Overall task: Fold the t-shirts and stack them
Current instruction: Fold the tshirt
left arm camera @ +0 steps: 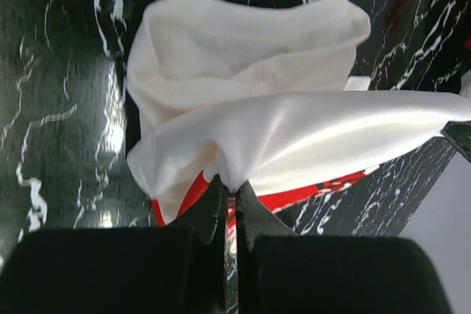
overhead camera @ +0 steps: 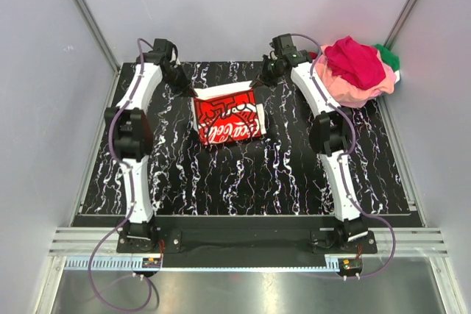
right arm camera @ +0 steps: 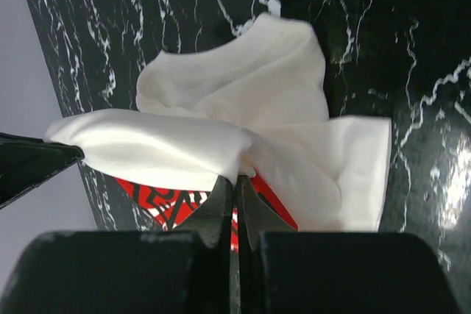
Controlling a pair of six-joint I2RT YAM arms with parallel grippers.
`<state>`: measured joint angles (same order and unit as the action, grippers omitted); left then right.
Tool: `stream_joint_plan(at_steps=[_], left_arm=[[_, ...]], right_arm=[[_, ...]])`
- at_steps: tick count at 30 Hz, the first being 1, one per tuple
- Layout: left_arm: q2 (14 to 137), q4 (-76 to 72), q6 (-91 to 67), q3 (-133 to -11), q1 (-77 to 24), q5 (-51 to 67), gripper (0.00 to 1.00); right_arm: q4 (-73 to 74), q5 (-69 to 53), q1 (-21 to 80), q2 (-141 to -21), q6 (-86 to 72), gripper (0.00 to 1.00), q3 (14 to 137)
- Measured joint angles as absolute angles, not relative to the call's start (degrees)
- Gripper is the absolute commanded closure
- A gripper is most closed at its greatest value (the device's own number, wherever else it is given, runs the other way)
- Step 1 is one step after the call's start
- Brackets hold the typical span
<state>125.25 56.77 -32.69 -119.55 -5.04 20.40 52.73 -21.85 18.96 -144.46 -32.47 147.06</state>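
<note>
T-shirt [overhead camera: 224, 119] edge sits pinched in left pincer [left arm camera: 230, 186] and right pincer [right arm camera: 235, 182].

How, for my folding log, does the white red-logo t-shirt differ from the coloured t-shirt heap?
The white cloth t-shirt with the red logo lies mid-table, logo showing; the crumpled heap of pink, magenta and green t-shirts sits at the far right corner. The left gripper and right gripper are shut on the white t-shirt's edge; the heap is untouched. Both rest on the black marbled table.
</note>
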Motion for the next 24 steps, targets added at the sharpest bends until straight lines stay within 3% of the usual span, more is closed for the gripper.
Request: stream_joint_plan(at_steps=[5,8,10,11,12,14,16,21,24], left_arm=[[136.3,55.5,-33.9,-127.5,-3.0,23.1,0.99],[142.2,53.7,-34.8,-130.5,-1.7,25.2,0.87],[144.8,52.8,-35.4,-131.3,-1.1,26.2,0.86],[145.9,52.4,-35.8,-131.7,-0.8,26.8,0.77],[146.8,52.0,-35.9,-132.0,-0.6,27.3,0.69],[147.6,51.5,-36.5,-132.0,-0.3,28.5,0.5],[147.6,51.1,-36.8,-132.2,0.0,29.8,0.4],[145.7,50.1,-35.1,-131.7,0.9,30.2,0.07],[140.3,49.7,-33.5,-127.2,1.5,29.1,0.04]], right_arm=[[44.4,-25.3,17.8,-151.8,-36.0,1.0,148.7],[39.2,-26.5,17.5,-156.0,-38.5,0.99,148.7],[37.1,-26.7,17.5,-157.8,-39.8,0.86,148.7],[36.2,-26.7,17.5,-158.5,-40.4,0.75,148.7],[35.3,-26.7,17.5,-159.0,-41.1,0.52,148.7],[33.9,-26.6,17.4,-159.4,-41.6,0.33,148.7],[32.5,-26.7,17.2,-159.4,-42.0,0.22,148.7],[30.7,-26.7,16.3,-159.2,-40.6,0.17,148.3],[30.9,-26.5,15.7,-156.8,-38.8,0.17,144.8]])
